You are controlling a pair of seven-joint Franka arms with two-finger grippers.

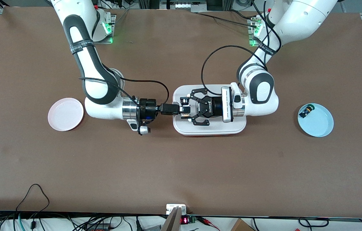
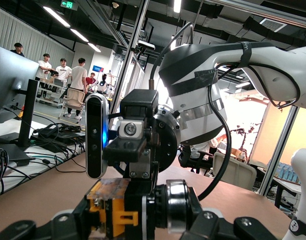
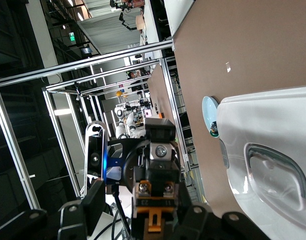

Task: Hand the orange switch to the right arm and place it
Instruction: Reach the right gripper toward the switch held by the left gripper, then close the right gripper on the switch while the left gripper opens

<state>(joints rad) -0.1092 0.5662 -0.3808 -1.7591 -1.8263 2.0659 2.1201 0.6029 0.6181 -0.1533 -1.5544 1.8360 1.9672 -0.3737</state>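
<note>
Over the white tray (image 1: 232, 130), left claw (image 1: 185, 110) clamps the orange switch (image 1: 185, 113), right claw (image 1: 181, 109) half-closed around it.

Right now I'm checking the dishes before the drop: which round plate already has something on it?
The light blue plate toward the left arm's end: a small black switch lies by its rim. The pink plate toward the right arm's end is bare.

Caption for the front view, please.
Over the white tray, the left end effector holds the orange switch as the right end effector meets it.
</note>
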